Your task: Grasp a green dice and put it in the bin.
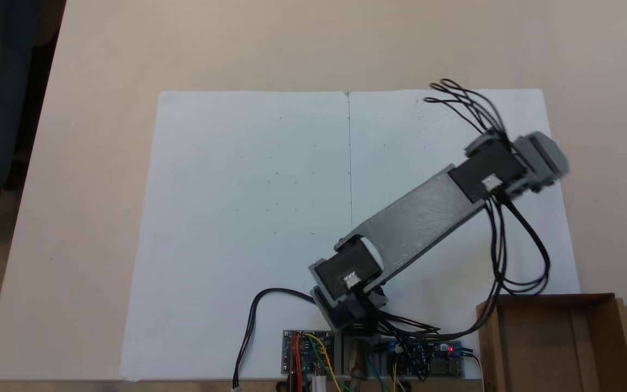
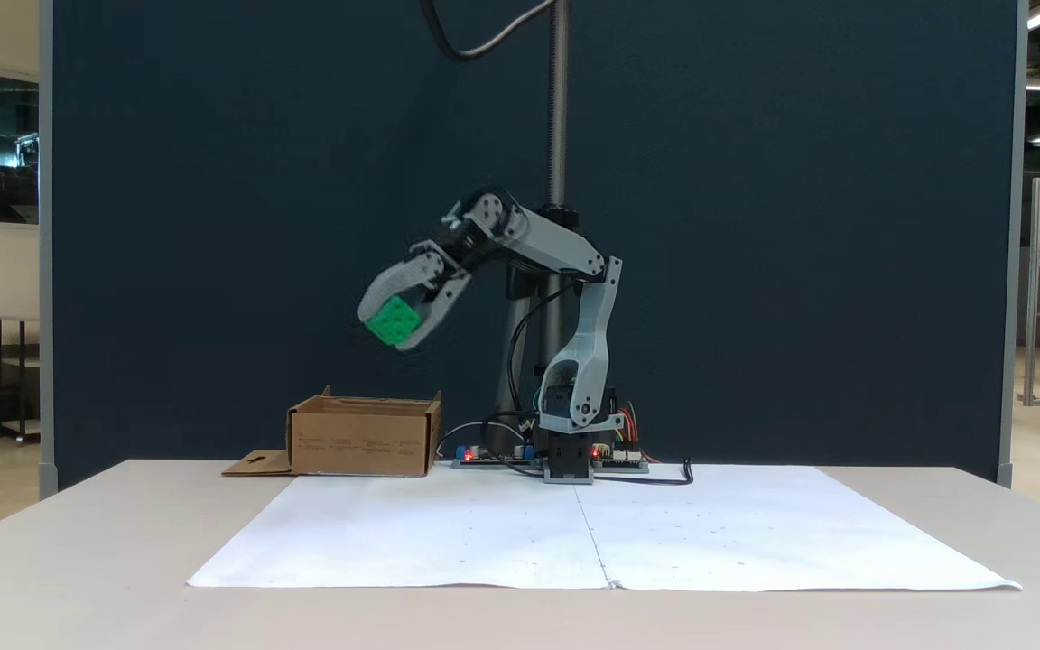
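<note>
Gripping the green dice [image 2: 393,320] between narrowed jaws, the pincer [image 2: 396,327] in the air in front of the bin [image 2: 363,439].

Paper [image 2: 601,533] lies on the table [image 2: 78,542], arm base [image 2: 570,465] at its far edge. Bin [image 2: 362,438] sits left of the base, on the paper's corner. Dice [image 2: 393,320] is in the gripper [image 2: 394,329], in the air in front of the bin.

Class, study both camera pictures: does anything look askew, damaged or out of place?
Nothing stands out. The end effector holds the green dice in the air, and the cardboard box sits upright on the corner of the white paper sheets.
</note>
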Robot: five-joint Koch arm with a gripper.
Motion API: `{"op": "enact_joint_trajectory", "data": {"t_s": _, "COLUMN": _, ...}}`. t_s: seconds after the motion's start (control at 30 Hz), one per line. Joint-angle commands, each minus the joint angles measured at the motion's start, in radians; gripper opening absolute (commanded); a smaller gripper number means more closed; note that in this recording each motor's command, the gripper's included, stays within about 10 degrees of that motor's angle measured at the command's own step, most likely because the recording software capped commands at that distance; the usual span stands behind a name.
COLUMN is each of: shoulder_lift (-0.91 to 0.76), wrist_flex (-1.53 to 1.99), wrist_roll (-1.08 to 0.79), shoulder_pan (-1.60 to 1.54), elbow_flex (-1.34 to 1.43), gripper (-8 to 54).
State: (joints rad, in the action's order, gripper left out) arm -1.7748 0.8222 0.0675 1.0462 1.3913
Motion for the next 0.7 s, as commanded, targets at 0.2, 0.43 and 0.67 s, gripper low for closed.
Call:
{"op": "enact_joint_trajectory", "data": {"t_s": 0.2, "shoulder_lift": 0.058, "wrist_flex": 0.428, "wrist_roll": -0.163, "shoulder_pan": 0.299, "elbow_flex": -0.189, "gripper": 12.8}}
{"op": "enact_joint_trajectory", "data": {"t_s": 0.43, "shoulder_lift": 0.218, "wrist_flex": 0.430, "wrist_roll": -0.253, "shoulder_pan": 0.518, "elbow_flex": -0.308, "gripper": 12.8}}
{"op": "enact_joint_trajectory", "data": {"t_s": 0.67, "shoulder_lift": 0.431, "wrist_flex": 0.428, "wrist_roll": -0.382, "shoulder_pan": 0.707, "elbow_flex": -0.462, "gripper": 12.8}}
